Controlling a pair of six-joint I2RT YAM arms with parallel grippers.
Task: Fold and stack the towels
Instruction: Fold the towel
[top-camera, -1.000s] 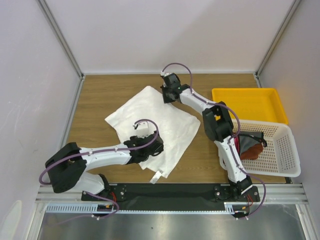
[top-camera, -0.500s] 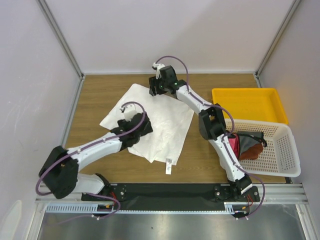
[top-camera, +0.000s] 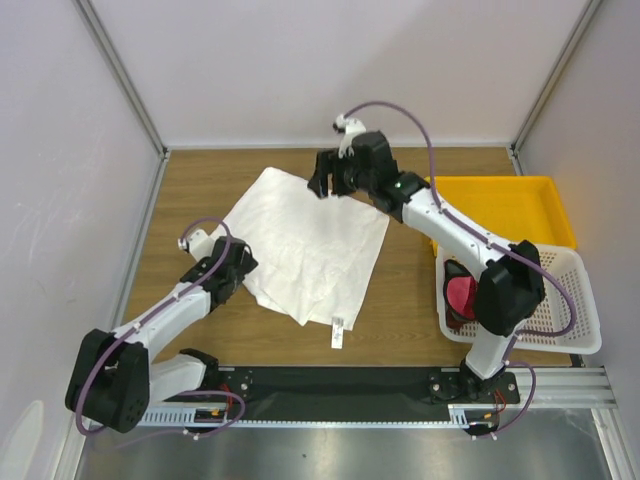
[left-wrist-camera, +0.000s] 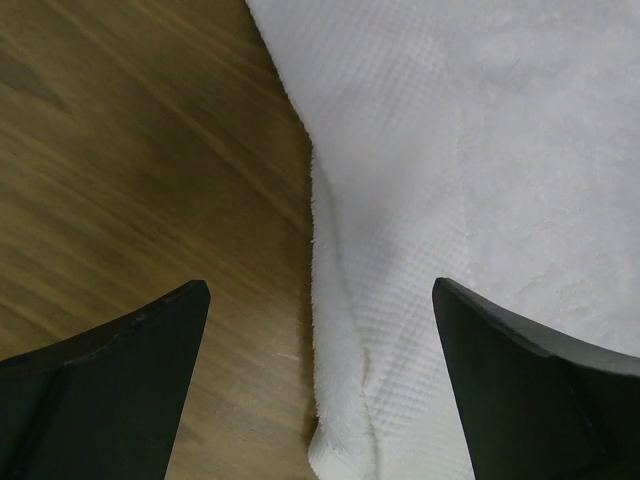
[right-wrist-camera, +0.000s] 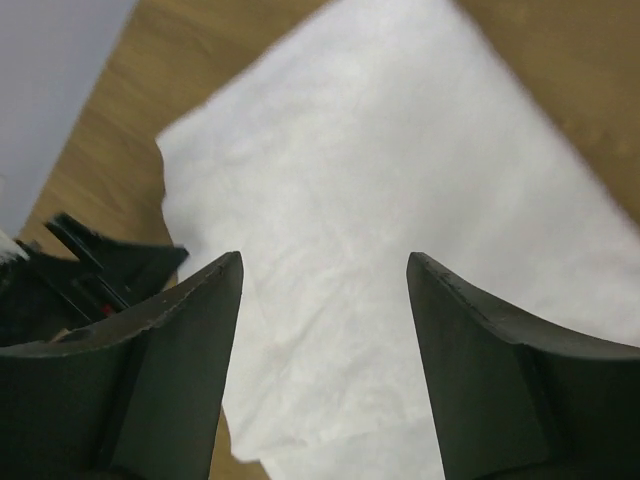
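Right tool released the white towel, its tag pointing nearward.

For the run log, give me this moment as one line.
white towel: spread on table | left gripper: open, over its left edge | right gripper: open, above far edge | pink towel: in basket

A yellow tray sits just behind a white perforated basket on the wooden table.

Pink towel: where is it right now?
In the top view, the pink towel sits inside the white basket on the right side, next to the yellow tray.
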